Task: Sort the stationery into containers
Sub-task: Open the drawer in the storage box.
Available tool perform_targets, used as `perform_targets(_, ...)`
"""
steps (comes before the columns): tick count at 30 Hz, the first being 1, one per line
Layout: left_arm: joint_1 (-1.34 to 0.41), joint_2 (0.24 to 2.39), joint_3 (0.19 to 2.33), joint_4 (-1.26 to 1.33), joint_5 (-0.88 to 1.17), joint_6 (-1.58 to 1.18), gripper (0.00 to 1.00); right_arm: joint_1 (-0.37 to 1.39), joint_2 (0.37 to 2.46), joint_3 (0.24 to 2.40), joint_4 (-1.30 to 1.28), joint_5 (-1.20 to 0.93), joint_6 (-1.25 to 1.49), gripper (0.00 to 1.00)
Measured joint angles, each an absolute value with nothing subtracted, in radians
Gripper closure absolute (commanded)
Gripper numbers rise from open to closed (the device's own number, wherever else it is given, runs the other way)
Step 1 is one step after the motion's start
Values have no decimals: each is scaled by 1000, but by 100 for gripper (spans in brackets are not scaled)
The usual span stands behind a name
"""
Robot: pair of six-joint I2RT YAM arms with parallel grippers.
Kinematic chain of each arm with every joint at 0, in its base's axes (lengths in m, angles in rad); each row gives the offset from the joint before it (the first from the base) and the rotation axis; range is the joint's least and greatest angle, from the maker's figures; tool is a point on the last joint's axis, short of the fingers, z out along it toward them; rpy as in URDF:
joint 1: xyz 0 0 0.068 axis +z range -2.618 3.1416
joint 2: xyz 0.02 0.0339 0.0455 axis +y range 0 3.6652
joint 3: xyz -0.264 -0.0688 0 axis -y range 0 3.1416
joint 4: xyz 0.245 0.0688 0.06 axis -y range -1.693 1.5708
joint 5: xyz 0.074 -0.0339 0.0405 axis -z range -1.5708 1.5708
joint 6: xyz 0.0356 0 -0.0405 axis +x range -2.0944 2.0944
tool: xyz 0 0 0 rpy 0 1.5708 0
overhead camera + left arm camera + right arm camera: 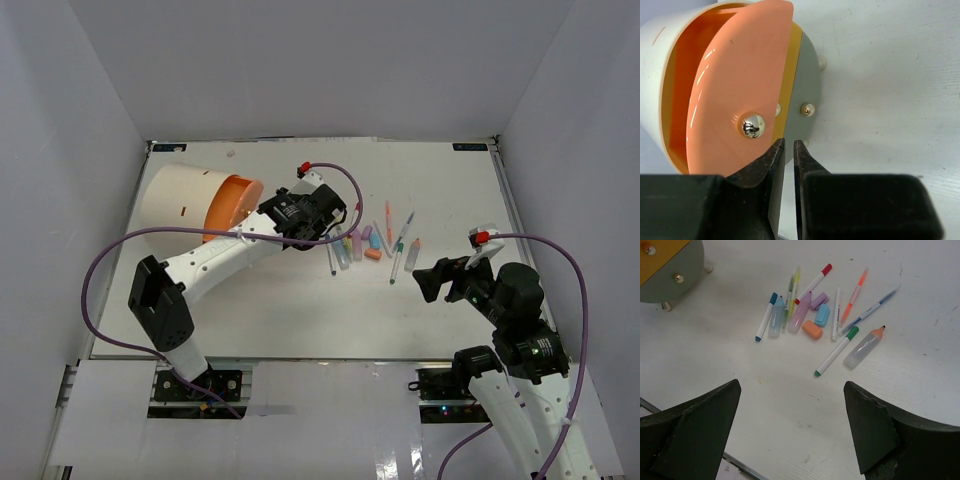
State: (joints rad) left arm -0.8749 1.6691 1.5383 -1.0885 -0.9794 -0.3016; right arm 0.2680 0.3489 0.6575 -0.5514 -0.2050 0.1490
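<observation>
The container [180, 200] is a cream cylinder lying on its side at the left. Its round orange face [233, 205] points right. In the left wrist view an orange drawer front [740, 75] with a shiny silver knob [752, 125] stands pulled out from the cream shell, next to a grey section [809, 85]. My left gripper [789, 142] is shut just right of that knob with nothing between its fingers, close to the face [262, 212]. The stationery [370, 240] lies in a loose cluster mid-table: capped pens [836, 351] and stubby blocks [812, 329]. My right gripper [791, 384] hangs open near the cluster [430, 280].
White walls enclose the table on three sides. A purple cable [100, 270] loops from the left arm over the table's left side, and another [575, 290] hangs by the right arm. The container's small feet [664, 305] rest on the table.
</observation>
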Motion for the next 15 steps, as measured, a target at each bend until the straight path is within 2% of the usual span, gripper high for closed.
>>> perform_targets(7, -875, 1655, 1539, -1064, -976, -287, 71, 268, 349, 657, -551, -212, 149, 10)
perform_targets(11, -875, 1635, 1573, -1044, -921, -274, 55, 268, 349, 657, -551, -214, 149, 10)
perform_targets(15, -875, 1582, 1604, -992, -833, -275, 46, 268, 354, 657, -551, -217, 149, 10)
